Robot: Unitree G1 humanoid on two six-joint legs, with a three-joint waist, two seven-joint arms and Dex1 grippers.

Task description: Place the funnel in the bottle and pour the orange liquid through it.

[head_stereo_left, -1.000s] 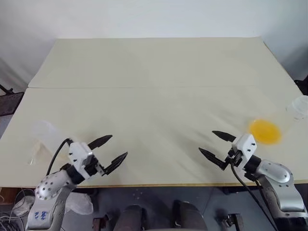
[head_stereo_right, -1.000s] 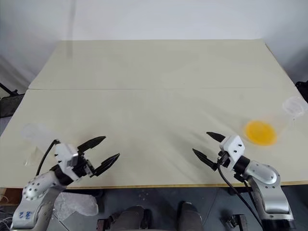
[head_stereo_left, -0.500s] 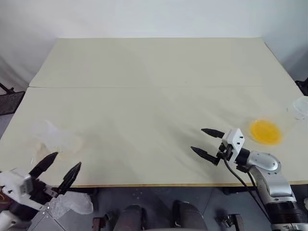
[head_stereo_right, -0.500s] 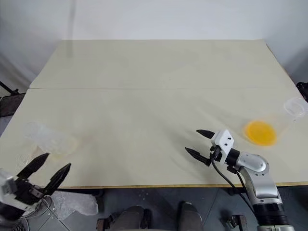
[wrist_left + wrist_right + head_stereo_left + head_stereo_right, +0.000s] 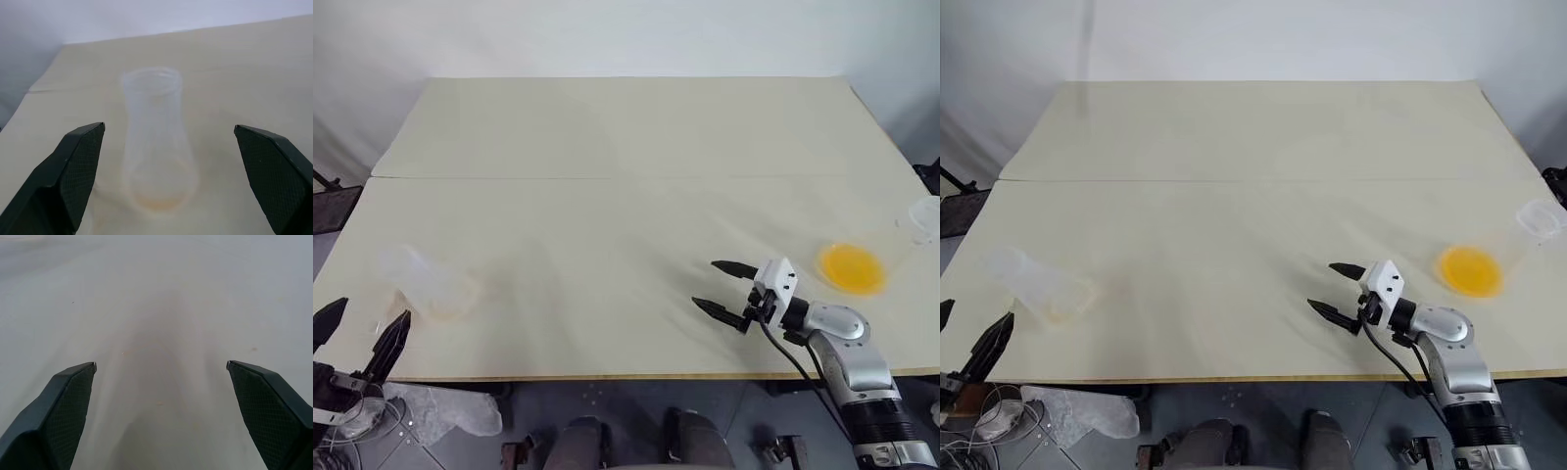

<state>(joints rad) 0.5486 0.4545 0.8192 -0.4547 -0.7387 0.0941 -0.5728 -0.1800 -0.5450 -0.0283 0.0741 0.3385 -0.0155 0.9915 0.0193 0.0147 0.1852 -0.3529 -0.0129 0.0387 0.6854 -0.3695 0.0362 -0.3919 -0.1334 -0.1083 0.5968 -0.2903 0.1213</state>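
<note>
One bottle (image 5: pixel 429 285) can be counted, a clear flask shape standing upright near the left front edge of the tabletop (image 5: pixel 626 147), with a faint orange tinge at its base. One round patch of orange liquid (image 5: pixel 852 267) is seen far over on the right side, inside a clear container whose walls can barely be made out. The container's clear open top shows just beyond the patch at the right edge. The funnel can't be picked out for sure.

Two hands are counted. The left hand (image 5: pixel 357 335) is held low off the left front corner of the tabletop, fingers spread wide and empty – in its wrist view the bottle (image 5: pixel 155 142) is framed right between the two fingers, not touched. The right hand (image 5: pixel 718 286) is held roughly level over the front right of the tabletop, pointed toward the left, also spread wide with nothing grasped – the orange patch lies behind it, well apart from the fingertips
</note>
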